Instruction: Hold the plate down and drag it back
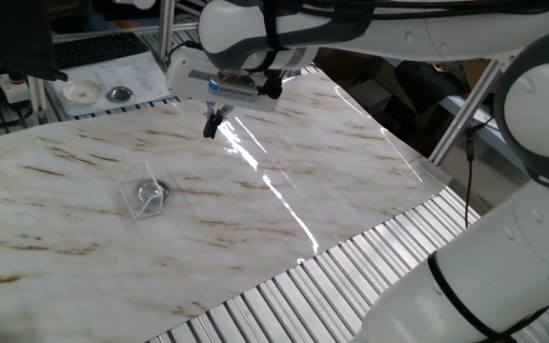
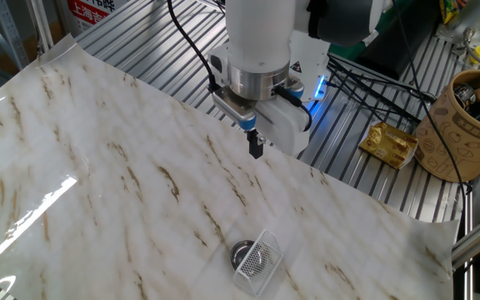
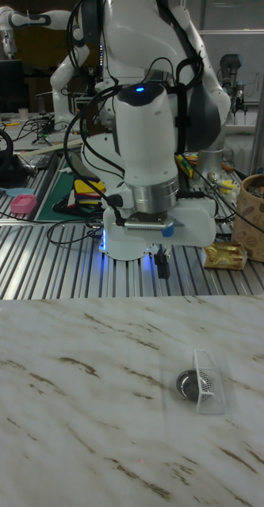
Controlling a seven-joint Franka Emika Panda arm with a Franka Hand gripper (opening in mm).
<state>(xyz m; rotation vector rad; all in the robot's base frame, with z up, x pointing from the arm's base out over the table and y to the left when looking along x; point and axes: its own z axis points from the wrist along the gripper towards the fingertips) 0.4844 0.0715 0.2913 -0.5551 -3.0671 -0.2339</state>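
Note:
The plate (image 2: 240, 248) is a small shiny metal dish lying on the marbled table sheet, with one side tucked against a white mesh rack (image 2: 262, 260). It also shows in the other views, as the plate (image 1: 153, 191) and the plate (image 3: 185, 383). My gripper (image 2: 256, 148) hangs above the sheet well away from the plate, near the edge by the arm's base, its thin fingers pressed together and shut on nothing. It appears again as the gripper (image 1: 213, 126) and the gripper (image 3: 162, 268).
The white mesh rack leans over the plate. A white round dish (image 1: 82, 91) and a second small metal dish (image 1: 119, 93) sit on paper beyond the sheet. A brown patterned cup (image 2: 465, 125) and a gold packet (image 2: 390, 143) stand on the slatted table near the base.

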